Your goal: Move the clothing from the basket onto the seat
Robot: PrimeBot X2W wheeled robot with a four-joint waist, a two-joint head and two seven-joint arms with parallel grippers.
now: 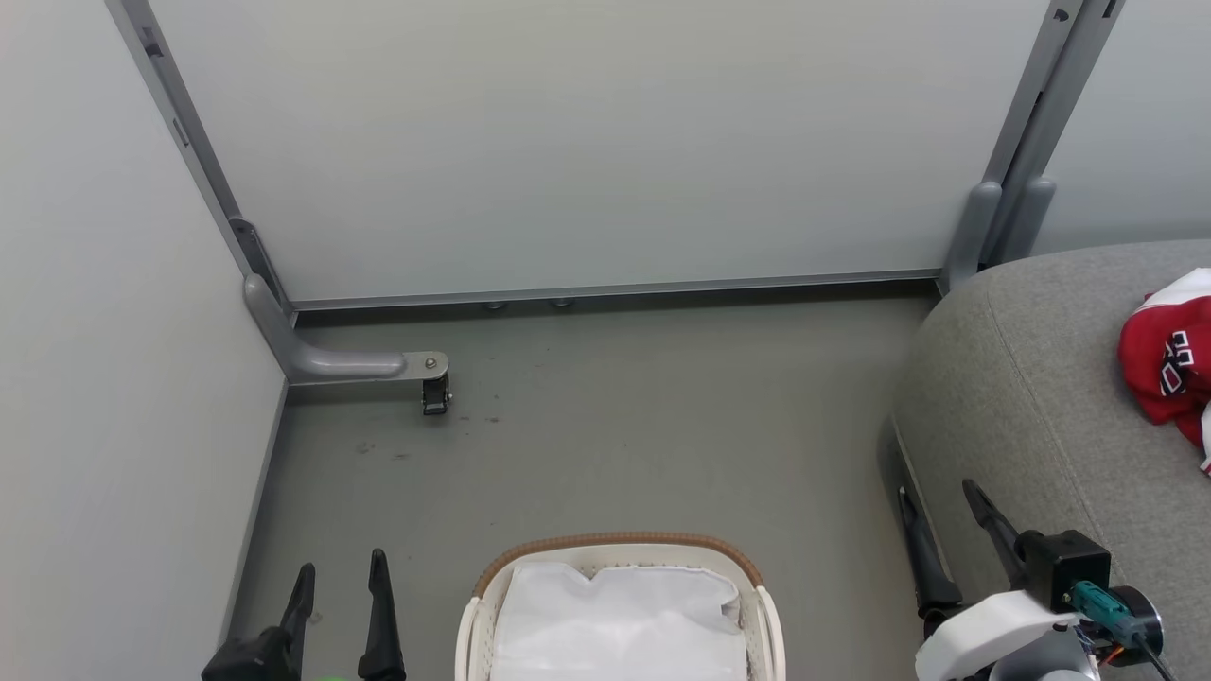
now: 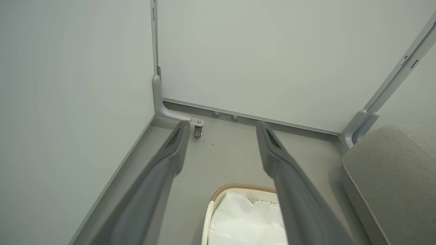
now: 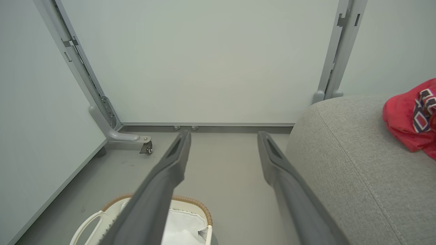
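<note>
crumpled red clothing (image 1: 1159, 359) on woven grey seat (image 1: 1031, 378), left gripper (image 1: 342, 561) and right gripper (image 1: 935, 488) wide apart, empty

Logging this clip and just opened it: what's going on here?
A two-armed robot faces a cream laundry basket on the floor. The left gripper and right gripper are open, holding nothing. Red-and-white clothing lies on the grey seat at the right; the basket's visible part shows its white liner, no red garment. The transfer looks done.
</note>
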